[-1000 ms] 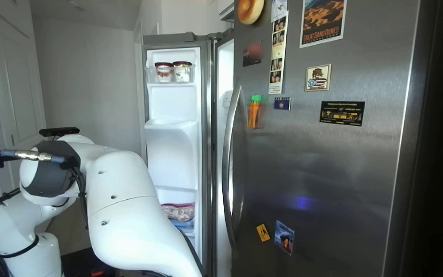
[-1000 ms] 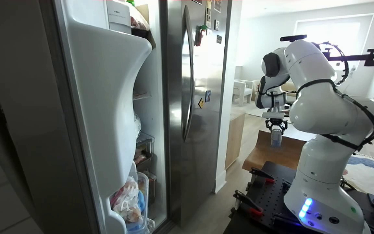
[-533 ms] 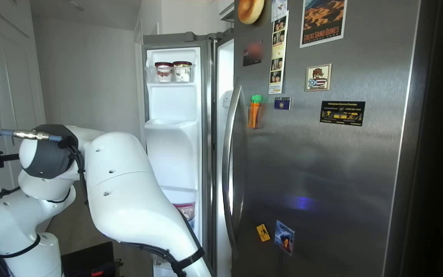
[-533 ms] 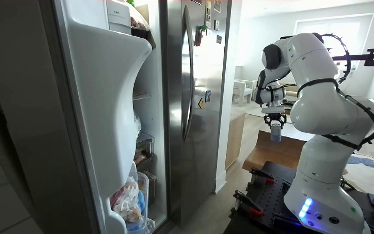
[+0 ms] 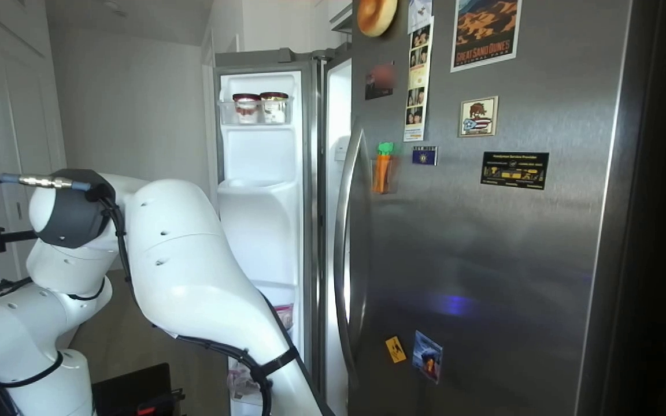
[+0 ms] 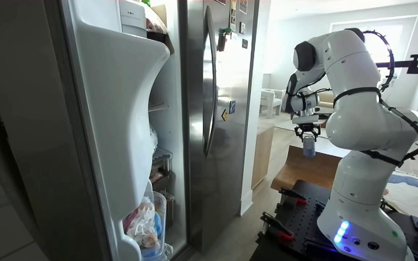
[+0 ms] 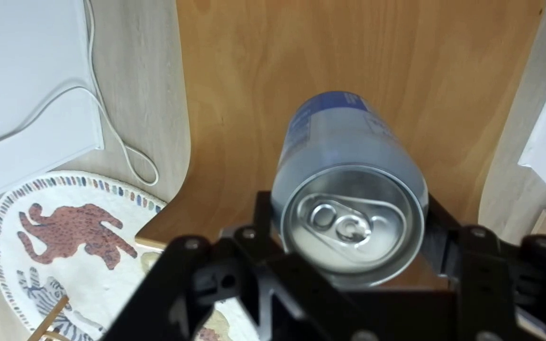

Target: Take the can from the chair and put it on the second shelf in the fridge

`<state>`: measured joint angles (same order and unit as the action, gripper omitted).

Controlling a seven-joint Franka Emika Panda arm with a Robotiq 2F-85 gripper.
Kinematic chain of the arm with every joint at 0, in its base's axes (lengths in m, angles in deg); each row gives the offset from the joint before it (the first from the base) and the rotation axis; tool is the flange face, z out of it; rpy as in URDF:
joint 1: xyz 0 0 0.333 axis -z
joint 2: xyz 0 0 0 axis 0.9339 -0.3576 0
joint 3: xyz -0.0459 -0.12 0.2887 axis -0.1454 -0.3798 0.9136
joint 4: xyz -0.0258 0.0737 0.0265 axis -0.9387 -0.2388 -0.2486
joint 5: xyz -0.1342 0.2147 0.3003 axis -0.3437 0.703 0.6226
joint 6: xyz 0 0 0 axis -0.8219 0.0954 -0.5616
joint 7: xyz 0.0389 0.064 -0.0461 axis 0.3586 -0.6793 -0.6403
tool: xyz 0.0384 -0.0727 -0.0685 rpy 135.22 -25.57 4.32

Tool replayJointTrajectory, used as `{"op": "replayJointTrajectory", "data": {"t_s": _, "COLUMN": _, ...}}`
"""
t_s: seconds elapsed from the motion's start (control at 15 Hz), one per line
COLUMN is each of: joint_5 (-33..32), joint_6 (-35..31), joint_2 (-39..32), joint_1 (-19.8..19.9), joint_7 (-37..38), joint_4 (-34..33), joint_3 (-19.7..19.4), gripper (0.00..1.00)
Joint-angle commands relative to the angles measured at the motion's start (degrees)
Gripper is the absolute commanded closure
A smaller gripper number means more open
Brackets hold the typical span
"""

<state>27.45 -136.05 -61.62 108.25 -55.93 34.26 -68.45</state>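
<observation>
Two black fingers [image 7: 264,215] of the gripper [image 7: 350,215] clasp the can [image 7: 349,189] from opposite sides, close to its top, so the can fills the space between them. In an exterior view the can hangs upright below the gripper, its long axis close to vertical, base pointing down; in the wrist view its lid [image 7: 377,227] faces the camera, pull tab [image 7: 339,223] lying flat, and the body runs back from there to a dark blue band [image 7: 332,101] at the far end. Behind the can in that view spreads the bent wood of the chair [image 7: 372,57], over which the can is held. Farther out, down and left of the can, a round pale rug [image 7: 112,284] with animal figures lies on the floor [image 7: 150,94]. In an exterior view the arm's white base [image 6: 361,203], on a black perforated bench [image 6: 299,214], stands right of the can and closer to the camera. Well apart from the can, on its left there, is the fridge [image 6: 227,145], its narrow door [image 5: 258,231] standing open in both exterior views. A white armchair [image 6: 272,101] sits beyond the can, in the background.
</observation>
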Motion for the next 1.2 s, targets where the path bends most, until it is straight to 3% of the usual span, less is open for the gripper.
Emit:
{"op": "replayJointTrajectory", "data": {"t_s": 0.0, "joint_5": 0.08, "joint_6": 0.19, "joint_2": -0.09, "joint_1": -0.07, "joint_7": 0.01, "joint_4": -0.12, "joint_3": -0.06, "gripper": 0.28}}
{"op": "replayJointTrajectory", "data": {"t_s": 0.27, "joint_5": 0.08, "joint_6": 0.18, "joint_2": -0.09, "joint_1": -0.10, "joint_7": 0.01, "joint_4": 0.04, "joint_3": -0.09, "gripper": 0.28}}
{"op": "replayJointTrajectory", "data": {"t_s": 0.33, "joint_5": 0.08, "joint_6": 0.18, "joint_2": -0.09, "joint_1": -0.09, "joint_7": 0.01, "joint_4": 0.05, "joint_3": -0.09, "gripper": 0.53}}
{"op": "replayJointTrajectory", "data": {"t_s": 0.53, "joint_5": -1.83, "joint_6": -1.99, "joint_2": 1.97, "joint_1": -3.62, "joint_7": -1.71, "joint_4": 1.35, "joint_3": 1.42, "gripper": 0.53}}
{"op": "replayJointTrajectory", "data": {"t_s": 0.8, "joint_5": -5.65, "joint_6": -4.39, "joint_2": 6.56, "joint_1": -11.83, "joint_7": -3.38, "joint_4": 4.51, "joint_3": 1.52, "gripper": 0.53}}
{"op": "replayJointTrajectory", "data": {"t_s": 1.13, "joint_5": -10.24, "joint_6": -5.05, "joint_2": 16.48, "joint_1": -18.40, "joint_7": -10.04, "joint_4": 10.96, "joint_3": 2.68, "gripper": 0.53}}
